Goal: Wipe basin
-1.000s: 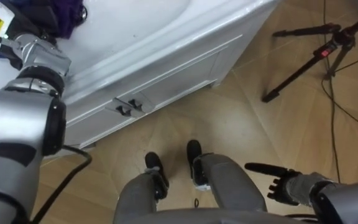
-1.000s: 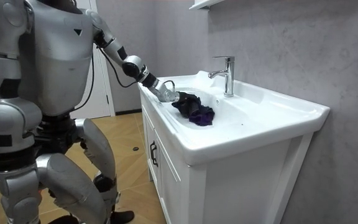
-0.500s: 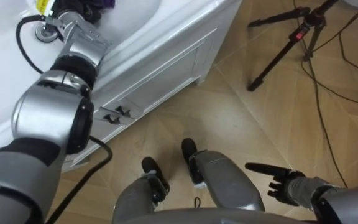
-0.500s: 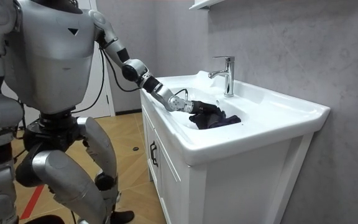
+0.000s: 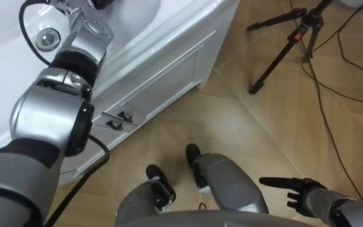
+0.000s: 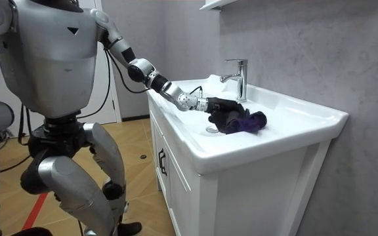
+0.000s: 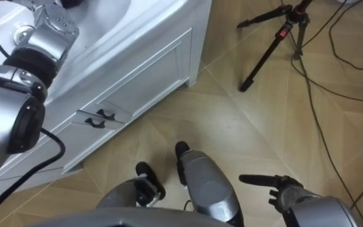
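R. hand [image 5: 302, 194] near right, fingers loosely apart, holding nothing; wood-plank floor [image 5: 263, 126]; flat white cabinet [image 5: 162, 79] w/ small dark pulls; glossy white basin [image 6: 274, 139], round metal drain [image 5: 47, 39]; crumpled dark-purple cloth [image 6: 247, 122] in bowl at L. hand [image 6: 219, 105], grip unclear; chrome tap [image 6: 240, 78] far.

Both eye views look steeply down from the head onto the wooden floor [image 5: 244, 145], close above the white cabinet [image 5: 169, 79] and basin [image 5: 169, 28] rim. The room view stands near, about basin height, facing its corner; all three share that basin
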Robot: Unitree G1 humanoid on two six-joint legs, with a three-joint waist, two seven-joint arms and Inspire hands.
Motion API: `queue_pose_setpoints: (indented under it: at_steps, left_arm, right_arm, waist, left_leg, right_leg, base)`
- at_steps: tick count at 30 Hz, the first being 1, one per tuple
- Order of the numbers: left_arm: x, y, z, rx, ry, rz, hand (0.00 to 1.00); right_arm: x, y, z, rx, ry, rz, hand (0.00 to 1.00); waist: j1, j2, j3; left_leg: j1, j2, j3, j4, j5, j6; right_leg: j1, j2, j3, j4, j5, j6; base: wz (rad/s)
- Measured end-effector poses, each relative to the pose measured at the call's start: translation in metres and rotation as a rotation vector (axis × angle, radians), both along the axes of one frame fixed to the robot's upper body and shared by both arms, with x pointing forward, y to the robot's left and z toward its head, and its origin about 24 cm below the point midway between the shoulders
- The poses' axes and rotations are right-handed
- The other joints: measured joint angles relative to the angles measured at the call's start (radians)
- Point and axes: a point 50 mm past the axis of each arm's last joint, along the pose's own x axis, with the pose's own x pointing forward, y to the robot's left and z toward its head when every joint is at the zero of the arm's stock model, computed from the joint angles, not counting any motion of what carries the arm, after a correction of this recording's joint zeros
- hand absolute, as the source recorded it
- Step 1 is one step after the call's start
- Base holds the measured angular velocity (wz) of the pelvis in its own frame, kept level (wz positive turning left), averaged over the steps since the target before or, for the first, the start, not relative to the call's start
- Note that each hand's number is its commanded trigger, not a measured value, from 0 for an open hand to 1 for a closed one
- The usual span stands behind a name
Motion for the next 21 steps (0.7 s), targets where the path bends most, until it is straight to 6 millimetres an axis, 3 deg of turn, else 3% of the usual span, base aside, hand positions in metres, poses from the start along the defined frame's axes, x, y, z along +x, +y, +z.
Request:
queue_pose_setpoints:
  at_steps: [13, 16, 18, 21]
  left_arm:
    - [0.002, 0.006, 0.003, -0.007, 0.012, -0.058, 1.0]
    - [-0.001, 0.011, -0.006, -0.029, 0.05, -0.065, 1.0]
    - [-0.005, 0.018, -0.014, -0.032, 0.086, -0.069, 1.0]
    - [-0.016, 0.027, -0.035, -0.045, 0.146, -0.044, 1.0]
  right_arm:
    - [-0.018, -0.005, -0.003, -0.033, 0.065, 0.107, 0.0]
    - [-0.024, -0.007, -0.003, -0.039, 0.092, 0.126, 0.0]
    - [-0.031, -0.008, -0.004, -0.04, 0.106, 0.12, 0.0]
    - [-0.037, -0.012, -0.004, -0.056, 0.12, 0.112, 0.0]
  waist:
    - [0.016, 0.001, -0.0067]
    - [0.033, -0.007, -0.0187]
    - [0.04, -0.012, -0.0322]
    - [0.052, -0.008, -0.042]
  left_leg:
    - [0.093, 0.006, 0.043, -0.037, -0.009, -0.007]
    - [0.142, 0.004, 0.053, -0.066, -0.006, -0.011]
    - [0.164, -0.001, 0.055, -0.068, -0.005, -0.012]
    - [0.204, -0.002, 0.054, -0.081, -0.005, -0.012]
  right_leg:
    - [0.068, 0.013, 0.034, -0.018, -0.005, 0.0]
    - [0.109, 0.016, 0.04, -0.037, -0.005, -0.001]
    - [0.132, 0.016, 0.04, -0.043, -0.01, -0.002]
    - [0.178, 0.017, 0.04, -0.063, -0.011, -0.001]
  base:
    - [-0.11]
    - [-0.13]
    - [0.0]
    - [0.0]
